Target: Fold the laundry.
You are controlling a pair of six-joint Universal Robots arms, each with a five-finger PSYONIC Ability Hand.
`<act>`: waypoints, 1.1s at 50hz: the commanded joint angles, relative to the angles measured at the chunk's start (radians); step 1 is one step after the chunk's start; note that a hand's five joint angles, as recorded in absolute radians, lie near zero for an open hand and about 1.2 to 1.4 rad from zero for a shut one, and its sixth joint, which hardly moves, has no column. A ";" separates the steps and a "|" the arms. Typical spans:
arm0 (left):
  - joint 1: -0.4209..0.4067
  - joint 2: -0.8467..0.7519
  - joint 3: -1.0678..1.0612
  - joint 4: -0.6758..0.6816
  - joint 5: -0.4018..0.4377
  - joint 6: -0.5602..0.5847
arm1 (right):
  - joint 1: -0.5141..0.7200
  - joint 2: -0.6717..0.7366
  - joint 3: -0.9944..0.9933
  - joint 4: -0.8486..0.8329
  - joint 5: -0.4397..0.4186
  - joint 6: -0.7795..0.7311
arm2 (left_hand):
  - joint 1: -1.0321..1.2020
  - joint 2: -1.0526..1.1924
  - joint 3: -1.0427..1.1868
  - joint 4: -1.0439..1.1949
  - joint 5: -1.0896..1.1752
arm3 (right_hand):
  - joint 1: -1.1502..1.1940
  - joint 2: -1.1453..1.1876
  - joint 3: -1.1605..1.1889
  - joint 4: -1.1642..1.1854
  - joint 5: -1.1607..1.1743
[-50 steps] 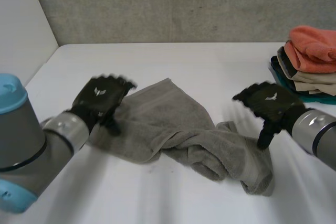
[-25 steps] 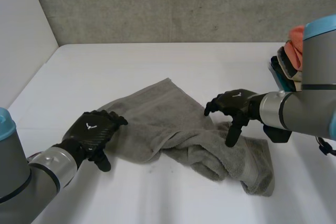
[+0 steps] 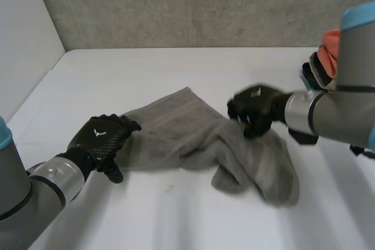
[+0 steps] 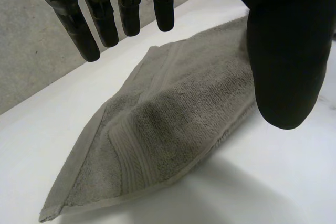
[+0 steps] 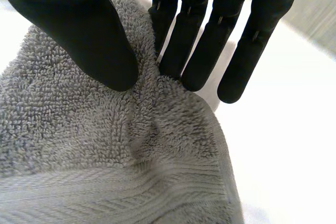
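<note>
Grey towel [image 3: 193,136] is lying rumpled in the middle of the white table [image 3: 176,215], its right part bunched and twisted. The right hand [image 3: 252,109] is pinching a ridge of that bunched cloth between thumb and straight fingers [image 5: 184,40]. The left hand [image 3: 99,139] is sitting at the towel's left edge, fingers straight and holding nothing. The 2 hands are probably spreading the towel flat before any fold. The next move is calling for the right hand to draw its pinch outward while the left grips the towel's left corner.
</note>
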 commanded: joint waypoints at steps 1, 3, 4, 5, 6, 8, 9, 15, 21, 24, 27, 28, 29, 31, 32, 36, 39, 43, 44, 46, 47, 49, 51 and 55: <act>0.013 -0.025 0.029 0.004 -0.002 -0.059 | 0.017 -0.232 0.046 -0.110 -0.005 0.093 | -0.026 -0.031 -0.024 -0.027 -0.033 | 0.331 0.233 0.220 0.204 0.275; 0.021 -0.045 0.042 0.007 -0.002 -0.084 | 0.018 -0.293 0.073 -0.115 -0.003 0.105 | -0.026 -0.031 -0.024 -0.027 -0.033 | 0.331 0.233 0.220 0.204 0.275; 0.032 -0.068 0.057 0.008 0.000 -0.108 | 0.018 -0.315 0.081 -0.115 -0.003 0.110 | -0.026 -0.031 -0.024 -0.027 -0.033 | 0.331 0.233 0.220 0.204 0.275; 0.035 -0.082 0.066 0.010 0.000 -0.122 | 0.022 -0.332 0.086 -0.115 -0.003 0.114 | -0.026 -0.031 -0.024 -0.027 -0.033 | 0.331 0.233 0.220 0.204 0.275; 0.035 -0.091 0.072 0.010 0.000 -0.132 | 0.028 -0.348 0.090 -0.115 -0.003 0.117 | -0.026 -0.031 -0.024 -0.027 -0.033 | 0.331 0.233 0.220 0.204 0.275; 0.029 -0.131 0.095 0.010 0.000 -0.158 | 0.061 -0.379 0.096 -0.116 0.000 0.127 | -0.026 -0.031 -0.024 -0.027 -0.033 | 0.331 0.233 0.220 0.204 0.275; 0.026 -0.145 0.104 0.010 0.000 -0.164 | 0.077 -0.387 0.096 -0.118 0.003 0.131 | -0.026 -0.031 -0.024 -0.027 -0.033 | 0.331 0.233 0.220 0.204 0.275; 0.024 -0.280 0.190 0.056 -0.015 -0.171 | 0.149 -0.431 0.099 -0.121 0.012 0.148 | 0.036 0.030 0.038 0.035 0.028 | 0.331 0.233 0.220 0.204 0.275; 0.017 -0.363 0.250 0.085 -0.028 -0.193 | 0.141 -0.502 0.104 -0.127 0.017 0.203 | 0.156 0.151 0.158 0.155 0.149 | 0.331 0.233 0.220 0.204 0.275; -0.005 -0.395 0.269 0.079 -0.022 -0.208 | 0.140 -0.533 0.112 -0.142 0.021 0.239 | 0.343 0.337 0.345 0.342 0.336 | 0.331 0.233 0.220 0.204 0.275; -0.034 -0.400 0.270 0.079 -0.022 -0.222 | 0.138 -0.553 0.128 -0.167 0.023 0.243 | 1.017 1.011 1.019 1.016 1.010 | 0.331 0.233 0.220 0.204 0.275; -0.037 -0.397 0.270 0.079 -0.022 -0.224 | 0.138 -0.553 0.133 -0.175 0.026 0.243 | 1.115 1.109 1.117 1.114 1.108 | 0.331 0.233 0.220 0.204 0.275; -0.037 -0.385 0.267 0.079 -0.031 -0.225 | 0.137 -0.554 0.142 -0.187 0.036 0.239 | 1.116 1.110 1.118 1.115 1.109 | 0.331 0.233 0.220 0.204 0.275; -0.037 -0.343 0.263 0.077 -0.037 -0.225 | 0.135 -0.550 0.147 -0.204 0.049 0.231 | 1.116 1.110 1.118 1.115 1.109 | 0.331 0.233 0.220 0.204 0.275; -0.036 -0.311 0.256 0.077 -0.037 -0.225 | 0.131 -0.548 0.150 -0.211 0.056 0.223 | 1.116 1.110 1.118 1.115 1.109 | 0.331 0.233 0.220 0.204 0.275; -0.019 -0.122 0.223 0.068 -0.037 -0.224 | 0.040 -0.540 0.162 -0.212 0.090 0.145 | 1.116 1.110 1.118 1.115 1.109 | 0.331 0.233 0.220 0.204 0.275; 0.013 0.036 0.201 0.056 -0.035 -0.218 | -0.037 -0.528 0.173 -0.175 0.098 0.036 | 1.116 1.110 1.118 1.115 1.109 | 0.331 0.233 0.220 0.204 0.275; 0.058 0.181 0.198 0.034 -0.028 -0.211 | -0.058 -0.491 0.176 -0.104 0.109 -0.088 | 1.116 1.110 1.118 1.115 1.109 | 0.331 0.233 0.220 0.204 0.275; 0.066 0.200 0.198 0.027 -0.026 -0.210 | -0.060 -0.484 0.179 -0.087 0.112 -0.111 | 1.116 1.110 1.118 1.115 1.109 | 0.331 0.233 0.220 0.204 0.275; 0.084 0.228 0.201 -0.012 -0.025 -0.204 | -0.060 -0.465 0.191 -0.047 0.124 -0.174 | 1.116 1.110 1.118 1.115 1.109 | 0.331 0.233 0.220 0.204 0.275; 0.090 0.228 0.204 -0.028 -0.023 -0.199 | -0.060 -0.461 0.201 -0.040 0.129 -0.192 | 1.116 1.110 1.118 1.115 1.109 | 0.331 0.233 0.220 0.204 0.275; 0.107 0.199 0.212 -0.074 -0.017 -0.176 | -0.058 -0.445 0.231 -0.032 0.147 -0.246 | 1.116 1.110 1.118 1.115 1.109 | 0.331 0.233 0.220 0.204 0.275; 0.116 0.156 0.215 -0.091 -0.012 -0.146 | -0.055 -0.432 0.245 -0.032 0.164 -0.277 | 1.116 1.110 1.118 1.115 1.109 | 0.331 0.233 0.220 0.204 0.275; 0.116 0.006 0.247 -0.098 -0.012 -0.026 | -0.029 -0.346 0.254 -0.038 0.201 -0.323 | 1.116 1.110 1.118 1.115 1.109 | 0.331 0.233 0.220 0.204 0.275</act>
